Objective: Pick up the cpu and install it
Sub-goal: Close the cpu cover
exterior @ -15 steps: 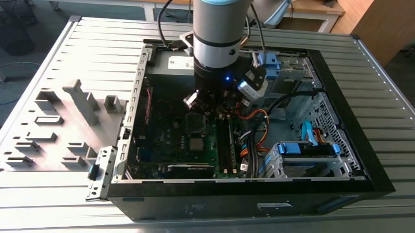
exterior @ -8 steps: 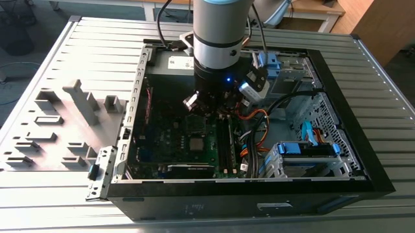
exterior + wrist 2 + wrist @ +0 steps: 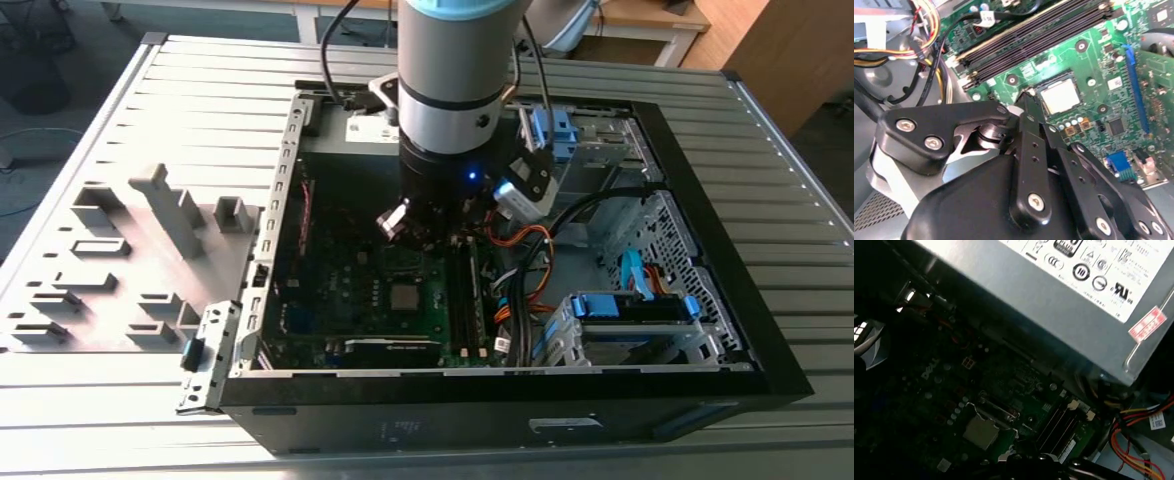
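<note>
Cpu (image 3: 399, 296): exterior view, small dull-silver square, flat on motherboard inside open black case (image 3: 694, 350), frame centre; pincer (image 3: 424, 238) just above, grip state unclear. Second wrist view: cpu (image 3: 1060, 96) sits in socket on green board, black RAM slots (image 3: 1029, 40) upper centre. First wrist view: cpu (image 3: 982, 431) lower centre, grey power supply (image 3: 1054, 295) above.

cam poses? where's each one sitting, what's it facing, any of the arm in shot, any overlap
Exterior view: off the arm, looking down into the open computer case; arm and gripper over the motherboard.
Second wrist view: on the arm, looking past the gripper at the cpu.
First wrist view: on the arm, facing the power supply.
Shared: the cpu shows in both wrist views.
</note>
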Robot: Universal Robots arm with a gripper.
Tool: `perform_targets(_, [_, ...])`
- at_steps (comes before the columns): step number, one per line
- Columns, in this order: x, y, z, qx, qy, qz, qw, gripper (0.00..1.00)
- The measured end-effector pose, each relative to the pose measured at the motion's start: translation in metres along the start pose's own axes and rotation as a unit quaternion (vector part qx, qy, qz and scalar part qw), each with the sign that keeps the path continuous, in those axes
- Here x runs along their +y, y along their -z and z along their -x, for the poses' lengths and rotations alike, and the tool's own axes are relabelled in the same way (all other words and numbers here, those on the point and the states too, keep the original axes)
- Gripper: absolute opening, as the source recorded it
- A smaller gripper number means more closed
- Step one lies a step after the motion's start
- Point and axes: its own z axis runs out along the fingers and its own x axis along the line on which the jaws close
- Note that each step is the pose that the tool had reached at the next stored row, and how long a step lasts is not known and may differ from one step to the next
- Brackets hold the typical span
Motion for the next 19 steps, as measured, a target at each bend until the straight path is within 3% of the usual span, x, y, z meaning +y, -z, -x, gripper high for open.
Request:
perform_targets(11, [-0.0156, 0.0003, -0.0098, 0.0001, 0.000, 0.0000, 1.00000, 0.11])
perform_targets(19, [-0.0213, 0.0004, -0.0132, 0.0000, 0.000, 0.0000, 1.00000, 0.11])
